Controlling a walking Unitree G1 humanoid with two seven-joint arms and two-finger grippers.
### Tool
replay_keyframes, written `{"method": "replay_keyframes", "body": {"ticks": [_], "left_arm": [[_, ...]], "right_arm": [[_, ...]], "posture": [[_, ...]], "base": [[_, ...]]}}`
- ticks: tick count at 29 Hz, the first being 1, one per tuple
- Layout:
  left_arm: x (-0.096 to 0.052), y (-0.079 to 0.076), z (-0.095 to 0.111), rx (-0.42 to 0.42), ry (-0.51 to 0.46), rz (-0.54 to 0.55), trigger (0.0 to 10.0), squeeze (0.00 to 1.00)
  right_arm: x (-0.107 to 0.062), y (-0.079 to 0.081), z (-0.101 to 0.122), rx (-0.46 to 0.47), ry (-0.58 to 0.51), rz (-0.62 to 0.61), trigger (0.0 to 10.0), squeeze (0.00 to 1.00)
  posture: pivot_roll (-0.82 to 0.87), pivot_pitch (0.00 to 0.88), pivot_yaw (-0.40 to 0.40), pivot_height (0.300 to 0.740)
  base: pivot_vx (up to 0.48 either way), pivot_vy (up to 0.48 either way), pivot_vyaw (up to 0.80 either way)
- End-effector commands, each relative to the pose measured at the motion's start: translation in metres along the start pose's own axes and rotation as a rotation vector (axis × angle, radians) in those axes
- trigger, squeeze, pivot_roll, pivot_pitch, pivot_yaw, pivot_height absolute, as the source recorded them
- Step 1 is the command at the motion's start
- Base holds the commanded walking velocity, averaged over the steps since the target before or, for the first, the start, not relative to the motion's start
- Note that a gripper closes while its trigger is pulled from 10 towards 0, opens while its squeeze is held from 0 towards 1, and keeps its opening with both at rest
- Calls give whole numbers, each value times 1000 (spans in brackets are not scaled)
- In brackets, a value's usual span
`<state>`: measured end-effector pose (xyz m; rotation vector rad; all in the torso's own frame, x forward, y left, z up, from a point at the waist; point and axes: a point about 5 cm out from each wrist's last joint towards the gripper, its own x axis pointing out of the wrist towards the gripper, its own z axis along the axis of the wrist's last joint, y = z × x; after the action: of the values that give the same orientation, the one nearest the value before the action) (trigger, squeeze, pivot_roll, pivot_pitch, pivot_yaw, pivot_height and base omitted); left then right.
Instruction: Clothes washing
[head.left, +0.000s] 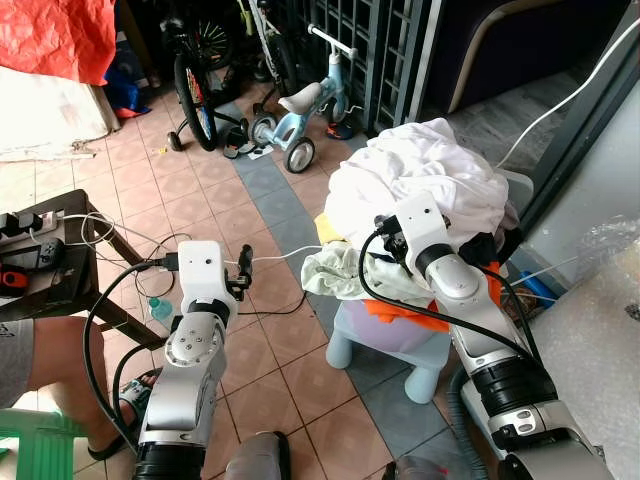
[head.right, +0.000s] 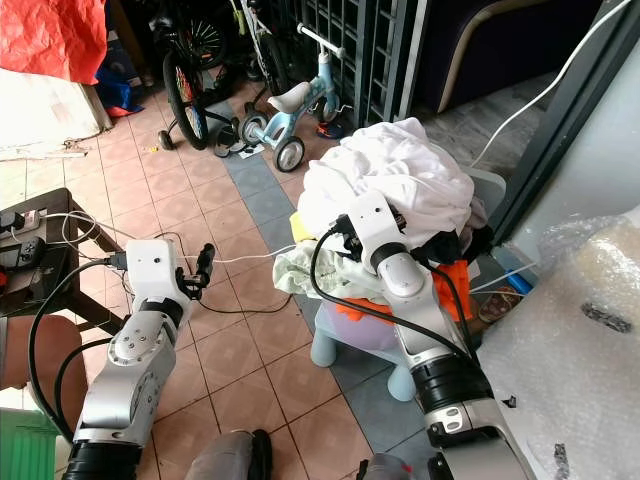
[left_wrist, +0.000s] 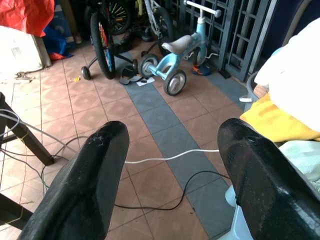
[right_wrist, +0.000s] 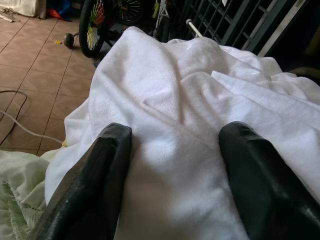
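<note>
- Laundry pile (head.left: 420, 180) heaped on a small stool (head.left: 385, 345), nothing washed yet.
- Right gripper (right_wrist: 172, 165) spread wide, white cloth (right_wrist: 200, 100) directly between its fingers, ungrasped.
- Left gripper (left_wrist: 172, 170) released, empty, laundry off to its side.

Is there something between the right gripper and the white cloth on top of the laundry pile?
Nothing visible. The right gripper is open directly against the white cloth, its fingers spread over the fabric.

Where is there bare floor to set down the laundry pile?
Bare tiled floor lies between the blue tricycle, the stool and the dark table. Crowded: cables nearer the left gripper, and bubble wrap.
</note>
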<state>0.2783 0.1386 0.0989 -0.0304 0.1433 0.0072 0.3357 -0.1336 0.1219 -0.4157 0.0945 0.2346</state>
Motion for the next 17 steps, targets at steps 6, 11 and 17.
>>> {"method": "replay_keyframes", "body": {"ticks": [6,11,17], "left_arm": [[0,3,-2,-10,12,19,10000,0],[1,3,-1,-11,10,19,10000,0],[0,2,-2,-14,14,15,10000,0]], "right_arm": [[1,4,-5,8,18,19,0,0],[1,7,-1,27,-10,30,0,0],[-1,9,-3,33,-15,42,0,0]], "posture": [[-15,94,65,740],[-15,93,68,740],[-20,89,63,740]], "base": [[0,0,0],[0,0,0],[0,0,0]]}}
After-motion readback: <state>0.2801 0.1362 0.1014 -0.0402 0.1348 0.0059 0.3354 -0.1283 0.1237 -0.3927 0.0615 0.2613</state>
